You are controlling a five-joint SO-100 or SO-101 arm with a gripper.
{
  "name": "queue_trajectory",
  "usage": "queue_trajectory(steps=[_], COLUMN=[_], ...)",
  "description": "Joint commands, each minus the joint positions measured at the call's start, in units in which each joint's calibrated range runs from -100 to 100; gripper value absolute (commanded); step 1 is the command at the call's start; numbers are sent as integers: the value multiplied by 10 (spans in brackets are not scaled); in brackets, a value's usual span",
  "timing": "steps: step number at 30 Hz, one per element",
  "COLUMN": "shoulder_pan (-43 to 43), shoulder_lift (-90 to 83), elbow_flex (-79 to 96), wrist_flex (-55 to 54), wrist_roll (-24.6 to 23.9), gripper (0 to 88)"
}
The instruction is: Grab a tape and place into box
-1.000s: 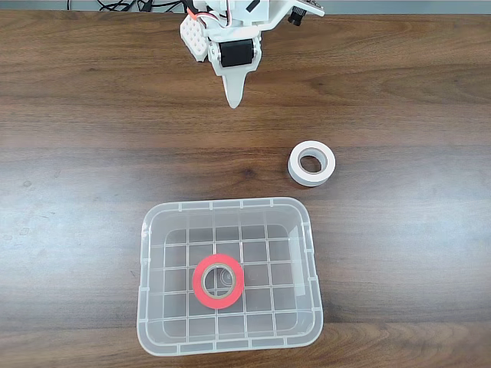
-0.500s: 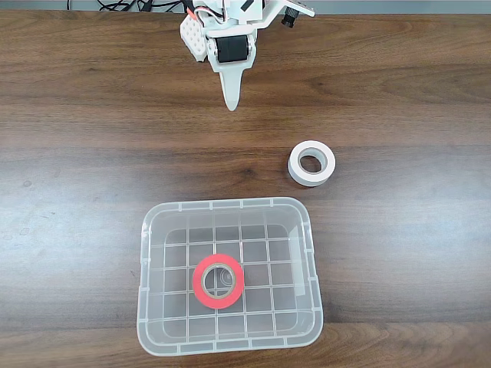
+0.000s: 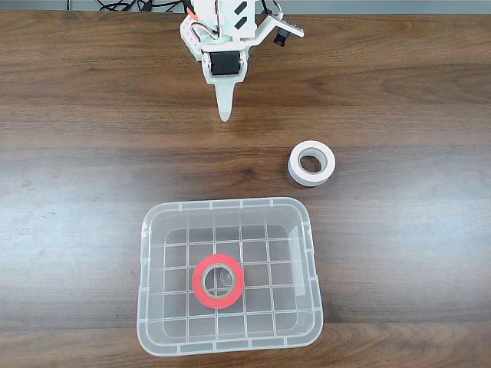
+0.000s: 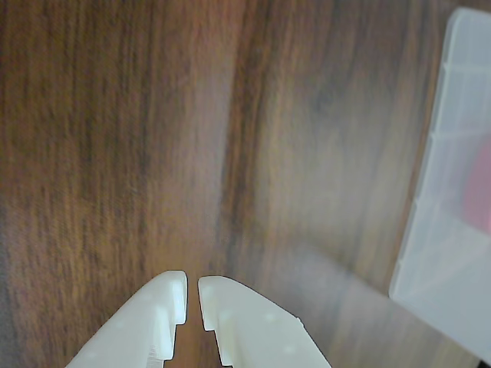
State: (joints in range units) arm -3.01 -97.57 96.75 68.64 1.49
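One red tape (image 3: 218, 280) lay flat on the grid floor of the clear box (image 3: 152, 230), so I judged the placing done. My jaws (image 4: 192, 297) were nearly closed on nothing, above bare worktop (image 3: 77, 153). Its ring was red, with a greyish-tan core.

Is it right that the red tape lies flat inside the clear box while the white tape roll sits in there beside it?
Not quite. The red tape does lie flat inside the clear box, but the fixed view shows the white tape roll outside it, on the wooden table.
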Motion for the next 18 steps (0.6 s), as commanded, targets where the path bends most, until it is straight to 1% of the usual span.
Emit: queue_trajectory(steps=[1,18], shoulder_pan=[18,21], shoulder_lift=[-12,-12], elbow_flex=[-6,-3], wrist_flex=[-3,-4], wrist_roll=[-3,1], gripper=[10,12])
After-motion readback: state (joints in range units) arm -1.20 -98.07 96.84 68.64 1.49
